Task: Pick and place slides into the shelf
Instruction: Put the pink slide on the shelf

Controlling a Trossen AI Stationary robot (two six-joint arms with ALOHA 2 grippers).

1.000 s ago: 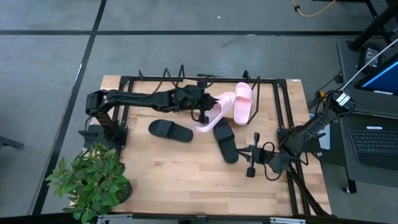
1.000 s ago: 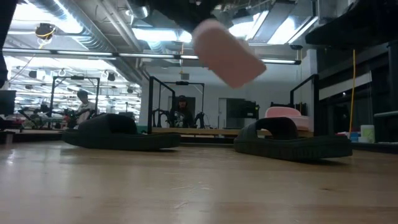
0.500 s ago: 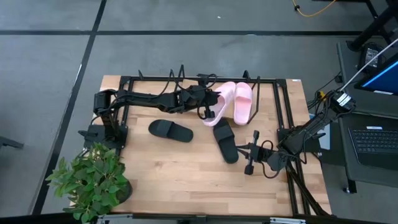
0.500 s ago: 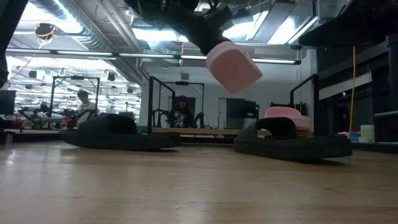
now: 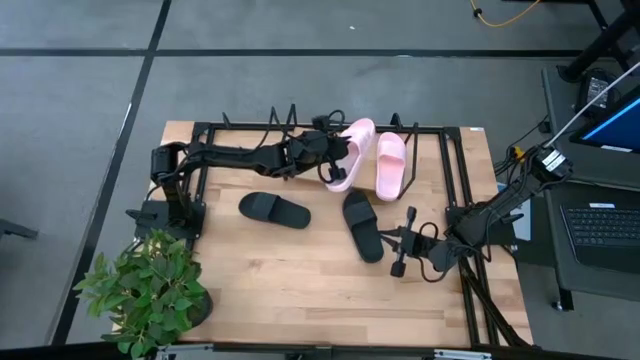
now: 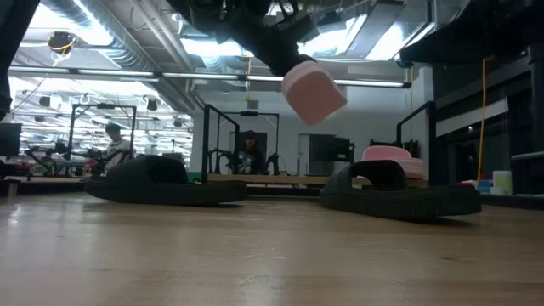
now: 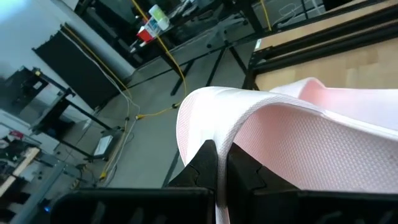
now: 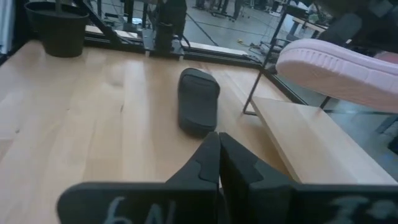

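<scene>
My left gripper (image 5: 326,160) reaches across the table's far side and is shut on a pale pink slide (image 5: 350,150), held in the air in front of the shelf (image 8: 298,143). Its rounded end (image 6: 313,92) shows high in the low view. The second pink slide (image 5: 390,165) lies on the shelf board beside it. Two black slides rest sole-down on the table, one left of centre (image 5: 275,210) and one at the centre (image 5: 362,225). My right gripper (image 5: 400,245) waits shut by the centre black slide, touching nothing. My left gripper pinches a thin edge of the pink slide's wide strap (image 7: 214,127) between its two fingers (image 7: 202,165), coming level from the table's left. The slide is lifted clear of the table and the shelf, tilted, with its length running toward the far edge.
A potted plant (image 5: 150,290) stands at the near left corner. A black metal frame (image 5: 455,170) runs around the table's far and right sides. A laptop (image 5: 600,225) and cables sit off the right edge. Bare wood lies along the near half.
My left gripper has moved toward the far edge and the shelf, carrying the pink slide with it. The slide has turned from slanting across the table to lying nearly parallel to the pink slide on the shelf.
</scene>
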